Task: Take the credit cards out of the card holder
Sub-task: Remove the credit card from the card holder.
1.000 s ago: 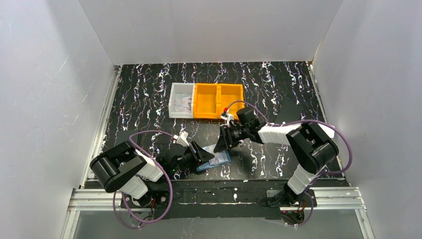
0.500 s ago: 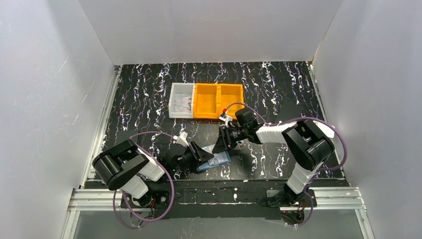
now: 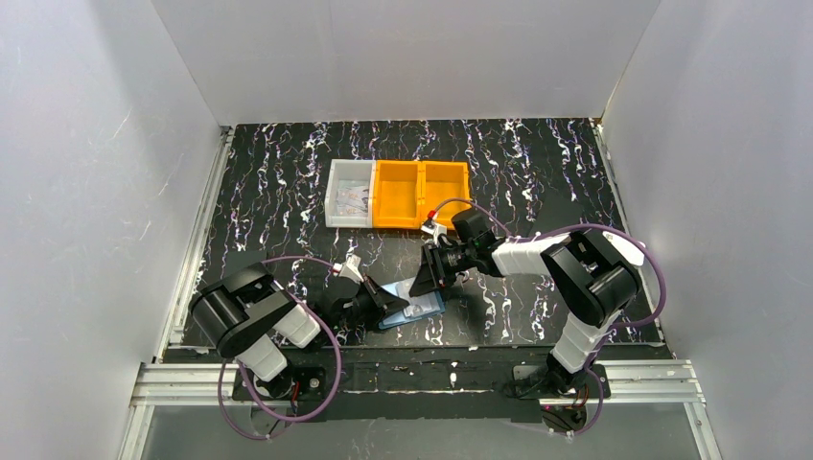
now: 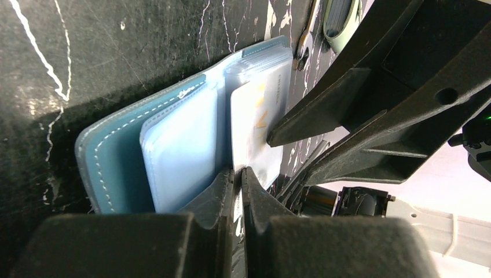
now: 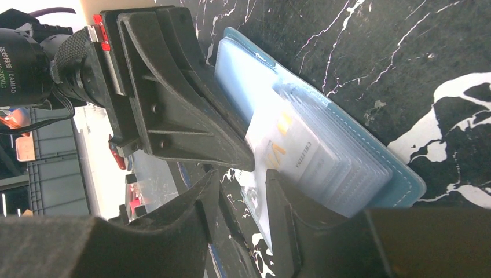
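Observation:
The blue card holder (image 3: 419,310) lies open on the table near the front edge. In the left wrist view its blue cover (image 4: 101,168) and light blue pockets face up. A pale credit card (image 4: 257,124) with yellow marks sticks partly out of the clear pockets. My left gripper (image 4: 238,176) is shut on that card's near edge. My right gripper (image 5: 243,179) is open; one finger rests on the pocket stack, with the card (image 5: 286,145) beside it. From above, the left gripper (image 3: 391,299) and the right gripper (image 3: 420,284) meet over the holder.
A white bin (image 3: 349,205) and two orange bins (image 3: 422,206) stand mid-table behind the holder. A pale green pouch (image 4: 341,17) lies just past the holder. White walls enclose the table on three sides.
The right gripper has edged a little left and down onto the holder. The left arm's elbow has shifted slightly right. The holder has stayed in place.

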